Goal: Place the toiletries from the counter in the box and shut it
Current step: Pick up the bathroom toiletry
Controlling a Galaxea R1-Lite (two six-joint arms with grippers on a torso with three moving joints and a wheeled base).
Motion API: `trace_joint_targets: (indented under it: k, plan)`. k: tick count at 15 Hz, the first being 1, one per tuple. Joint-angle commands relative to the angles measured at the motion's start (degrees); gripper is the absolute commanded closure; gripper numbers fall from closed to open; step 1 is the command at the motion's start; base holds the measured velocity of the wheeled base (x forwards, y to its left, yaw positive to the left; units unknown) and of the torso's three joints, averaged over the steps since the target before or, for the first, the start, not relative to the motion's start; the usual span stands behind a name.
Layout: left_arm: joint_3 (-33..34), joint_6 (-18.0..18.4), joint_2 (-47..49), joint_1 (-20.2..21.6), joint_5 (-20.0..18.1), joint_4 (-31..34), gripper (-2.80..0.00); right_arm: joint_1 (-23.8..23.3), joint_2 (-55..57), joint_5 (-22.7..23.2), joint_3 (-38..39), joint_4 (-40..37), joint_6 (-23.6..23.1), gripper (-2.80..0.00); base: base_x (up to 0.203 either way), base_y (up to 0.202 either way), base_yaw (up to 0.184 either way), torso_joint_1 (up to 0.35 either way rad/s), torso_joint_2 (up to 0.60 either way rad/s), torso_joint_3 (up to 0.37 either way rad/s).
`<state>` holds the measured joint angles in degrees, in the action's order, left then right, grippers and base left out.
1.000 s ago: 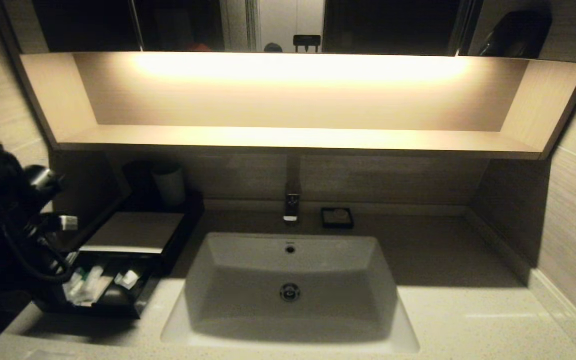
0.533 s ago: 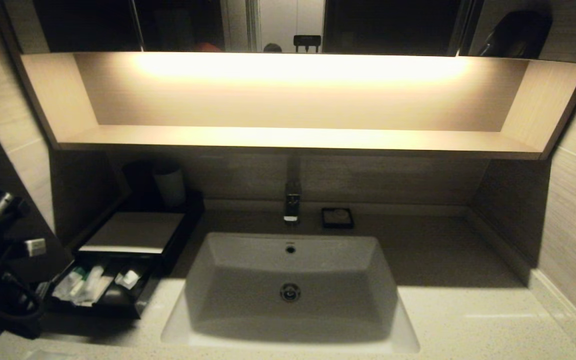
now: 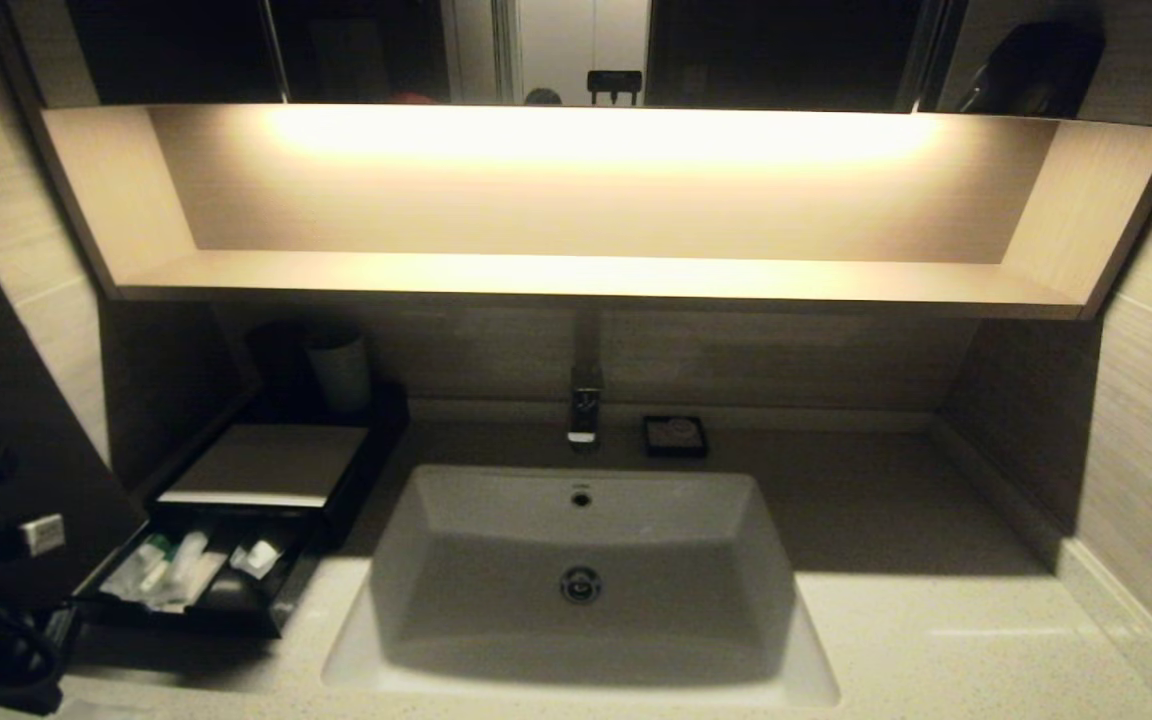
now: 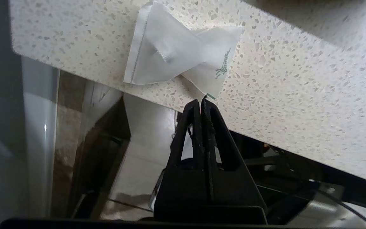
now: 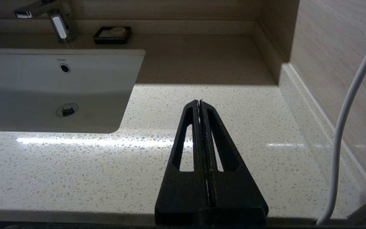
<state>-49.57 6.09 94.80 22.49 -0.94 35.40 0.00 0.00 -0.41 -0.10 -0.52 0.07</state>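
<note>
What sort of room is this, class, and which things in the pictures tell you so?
Most likely a hotel bathroom: a white basin sunk into a speckled counter, a tap behind it, and small wrapped toiletries in a black box.

White sachet (image 4: 183, 60) on counter (image 4: 291, 105), fingers (image 4: 199, 109) pressed together

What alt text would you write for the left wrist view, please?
The shut black left end effector points at a crumpled white sachet with green print, lying near the edge of the pale speckled stone counter. Its tips sit just at the sachet's corner; the floor shows below.
</note>
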Motion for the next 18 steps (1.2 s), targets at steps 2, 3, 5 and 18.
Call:
trace_joint_targets:
  k: [2, 3, 5, 18]
  plan:
    - [4.12, 1.17, -0.07, 0.10, -0.08, -3.40, 0.00, 0.00, 0.00, -0.02, 0.01, 0.00, 0.01, 0.00, 0.000, 0.000, 0.000, 0.000, 0.00, 0.000]
    - [5.01, 1.59, 0.08, 0.10, -0.11, -5.08, 0.00, 0.00, 0.00, -0.02, 0.01, 0.00, 0.01, 0.00, 0.000, 0.000, 0.000, 0.000, 0.00, 0.000]
    - [6.08, 2.43, 0.49, 0.02, -0.20, -7.09, 0.00, 0.00, 0.00, -0.02, 0.01, 0.00, 0.01, 0.00, 0.000, 0.000, 0.000, 0.000, 0.00, 0.000]
    - [7.38, 2.70, 5.20, -0.61, -0.20, -13.52, -2.80, 0.00, 0.00, -0.02, 0.01, 0.00, 0.01, 0.00, 0.000, 0.000, 0.000, 0.000, 0.00, 0.000]
